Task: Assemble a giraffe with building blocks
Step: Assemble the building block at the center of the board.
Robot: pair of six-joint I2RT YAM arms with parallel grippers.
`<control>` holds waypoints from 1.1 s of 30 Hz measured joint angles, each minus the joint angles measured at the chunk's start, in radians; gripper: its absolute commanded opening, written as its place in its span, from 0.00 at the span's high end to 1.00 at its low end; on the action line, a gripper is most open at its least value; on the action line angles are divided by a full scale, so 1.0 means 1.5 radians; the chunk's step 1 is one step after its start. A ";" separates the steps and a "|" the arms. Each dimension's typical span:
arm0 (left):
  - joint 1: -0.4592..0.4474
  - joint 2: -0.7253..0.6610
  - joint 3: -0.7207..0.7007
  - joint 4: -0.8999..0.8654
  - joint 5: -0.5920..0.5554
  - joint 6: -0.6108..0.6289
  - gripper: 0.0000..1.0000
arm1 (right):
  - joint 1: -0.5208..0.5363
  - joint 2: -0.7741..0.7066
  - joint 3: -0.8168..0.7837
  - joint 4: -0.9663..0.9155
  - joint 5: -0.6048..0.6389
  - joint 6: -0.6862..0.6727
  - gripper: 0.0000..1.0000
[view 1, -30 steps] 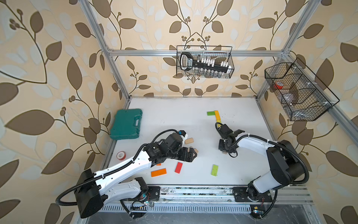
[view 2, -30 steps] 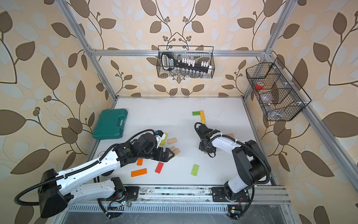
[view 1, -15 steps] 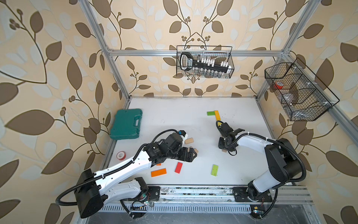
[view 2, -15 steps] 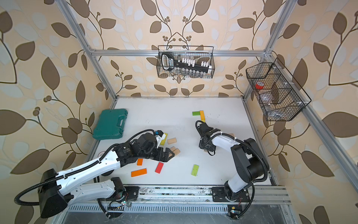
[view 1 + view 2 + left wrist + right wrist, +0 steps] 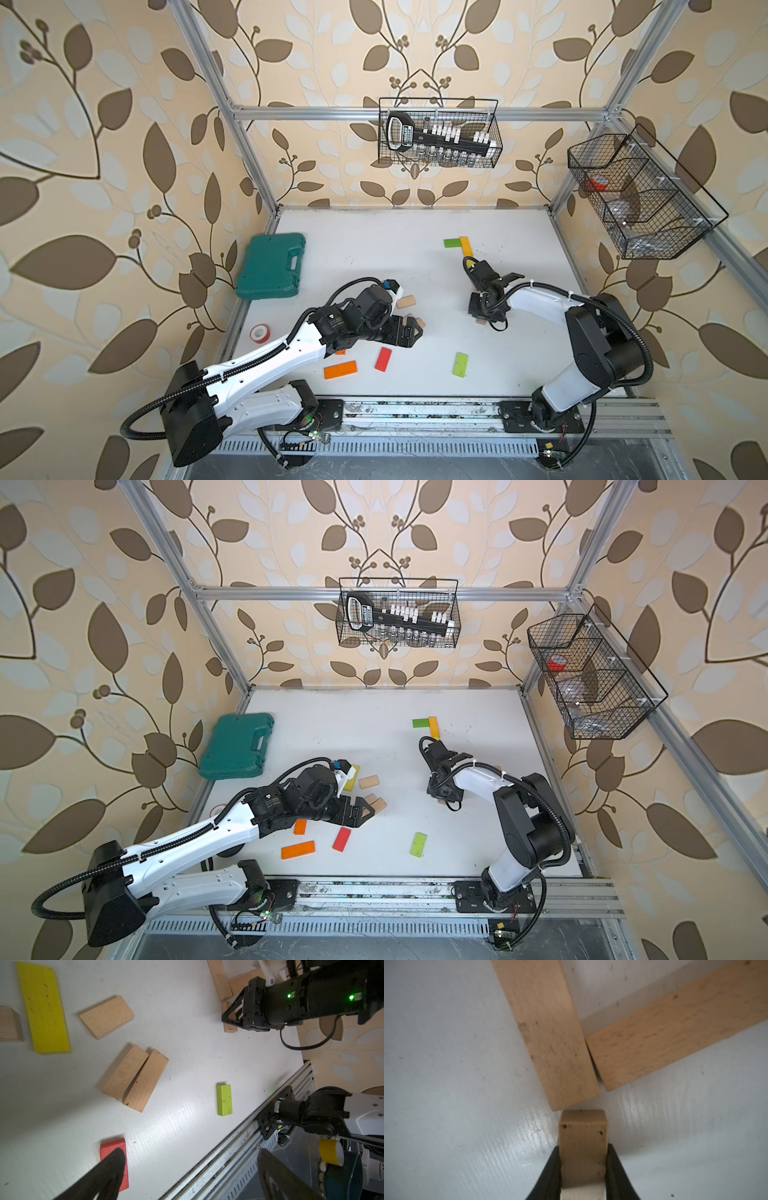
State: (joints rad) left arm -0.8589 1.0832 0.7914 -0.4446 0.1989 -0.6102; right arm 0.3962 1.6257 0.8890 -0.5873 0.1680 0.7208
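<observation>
A: Where is the right end effector (image 5: 583,1153)?

B: Low over the white counter (image 5: 374,257), right of the middle, pinched narrow on a small plain beige wooden block (image 5: 582,1134). Whether that block rests on the counter, I can't tell.

A: What lies around it?

B: Its free end sits just beside the end of a long beige wooden plank (image 5: 548,1032). A second beige plank (image 5: 675,1028) meets that one at an angle, its end against the first one's side.

A: And the left end effector (image 5: 411,327)?

B: Spread wide, holding nothing, near two beige blocks (image 5: 135,1077) lying side by side and a flat red block (image 5: 109,1146).

A: The remaining pieces?

B: A long orange plank (image 5: 340,370) and a lime-green block (image 5: 460,365) lie near the front rail (image 5: 415,409). A green block (image 5: 451,243) touches an orange-yellow plank (image 5: 466,246) farther back. A dark green plastic case (image 5: 272,266) sits at the left edge.
</observation>
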 measured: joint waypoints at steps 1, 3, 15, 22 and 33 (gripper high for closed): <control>0.000 0.000 0.000 0.000 0.000 0.000 0.01 | -0.001 0.001 0.001 0.000 0.000 0.000 0.74; 0.000 0.000 0.000 0.000 0.000 0.000 0.01 | -0.003 0.004 0.005 -0.002 0.000 -0.001 0.74; 0.000 0.002 0.000 0.000 0.000 0.000 0.01 | -0.004 0.008 0.010 -0.003 0.000 -0.007 0.66; 0.000 0.004 0.000 0.000 0.000 0.000 0.01 | -0.004 0.005 0.023 -0.011 0.001 -0.008 0.52; 0.000 0.004 0.000 0.000 0.001 0.000 0.01 | -0.004 -0.118 0.059 -0.061 0.012 -0.002 0.46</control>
State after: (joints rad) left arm -0.8589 1.0885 0.7914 -0.4446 0.1997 -0.6098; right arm 0.3904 1.4487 0.9775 -0.6792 0.1860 0.7181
